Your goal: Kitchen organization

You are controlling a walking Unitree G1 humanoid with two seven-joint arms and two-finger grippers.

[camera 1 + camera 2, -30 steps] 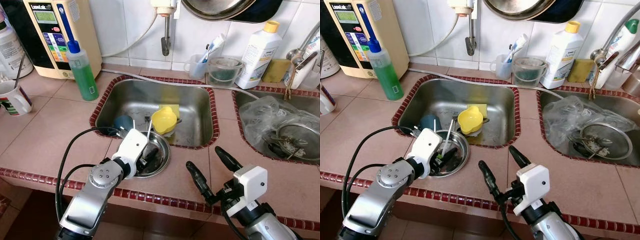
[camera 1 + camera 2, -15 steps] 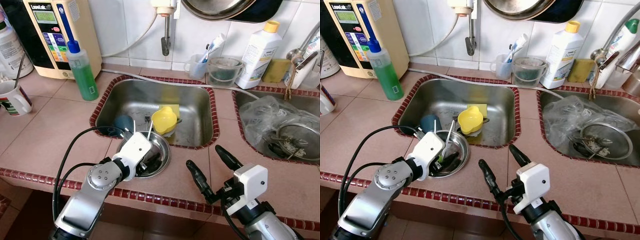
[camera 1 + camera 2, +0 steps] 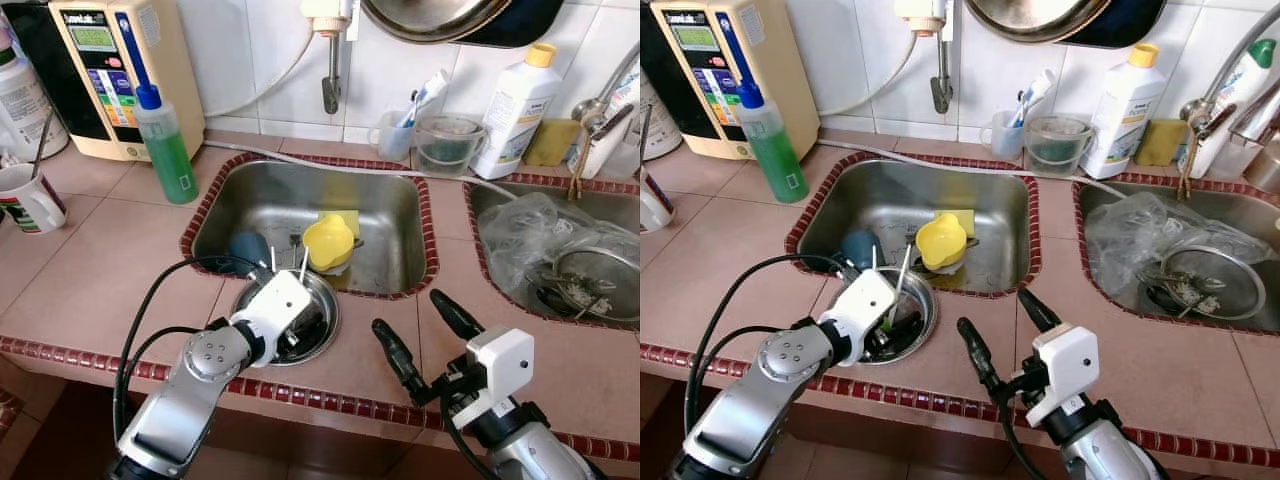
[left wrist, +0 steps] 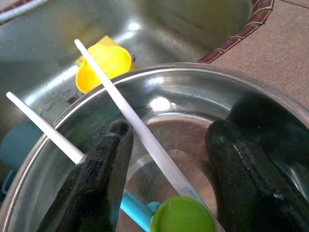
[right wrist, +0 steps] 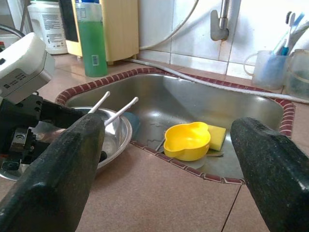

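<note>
A steel bowl [image 3: 326,322] sits on the tiled counter at the front rim of the left sink [image 3: 400,200]. Inside it lie two white-handled utensils [image 4: 120,104], one with a green round end [image 4: 182,215] and one with a blue end [image 4: 135,208]. My left gripper [image 4: 169,145] reaches down into the bowl, open, with one white handle passing between its fingers. In the sink are a yellow cup [image 3: 328,240], a yellow sponge [image 3: 346,215] and a blue cup [image 3: 247,247]. My right gripper [image 3: 408,312] hovers open over the counter's front edge, right of the bowl, holding nothing.
A green soap bottle [image 3: 168,150], a mug [image 3: 28,198] and a beige water appliance [image 3: 110,70] stand at the left. A toothbrush cup [image 3: 400,125] and a white bottle [image 3: 515,105] line the back wall. The right sink [image 3: 490,200] holds a plastic bag [image 3: 540,225] and a strainer [image 3: 600,285].
My left gripper has pushed a little further down into the bowl, and the white handles have shifted slightly. The right arm has stayed where it was.
</note>
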